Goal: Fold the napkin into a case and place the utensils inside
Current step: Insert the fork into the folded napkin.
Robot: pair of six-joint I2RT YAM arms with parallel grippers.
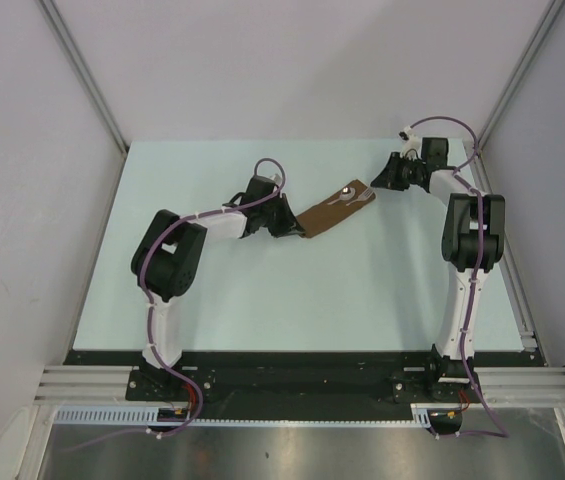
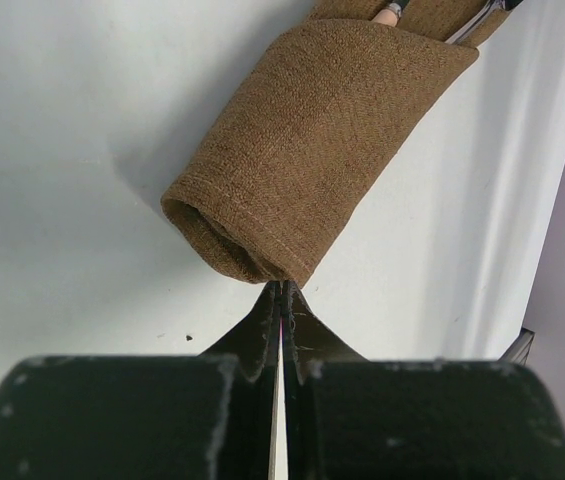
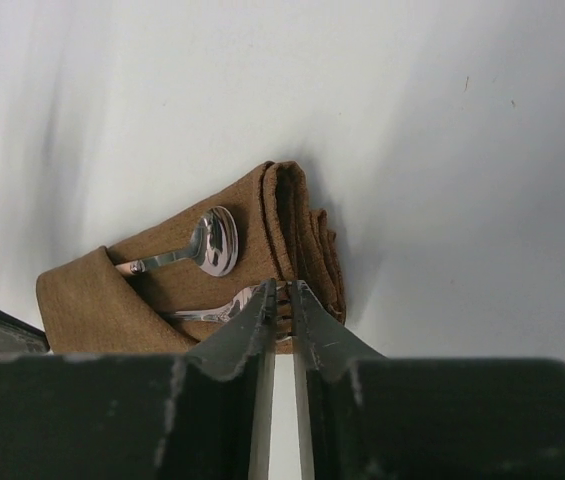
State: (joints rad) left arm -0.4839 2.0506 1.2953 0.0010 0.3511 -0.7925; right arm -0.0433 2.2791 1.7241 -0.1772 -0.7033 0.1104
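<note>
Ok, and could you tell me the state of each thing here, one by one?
case: folded, lying flat, cutlery tucked into its pocket.
spoon: handle inside the pocket, bowl sticking out.
fork: handle inside the pocket, head sticking out.
left hand: shut, tips at the case's rolled end.
right hand: closed on the fork's head, as it seems.

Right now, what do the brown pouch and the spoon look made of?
The pouch looks like woven cloth, matte brown: visible weave, stitched hem. The spoon looks like polished metal: its bowl mirrors light. Its handle is mostly tucked away, material unclear.
</note>
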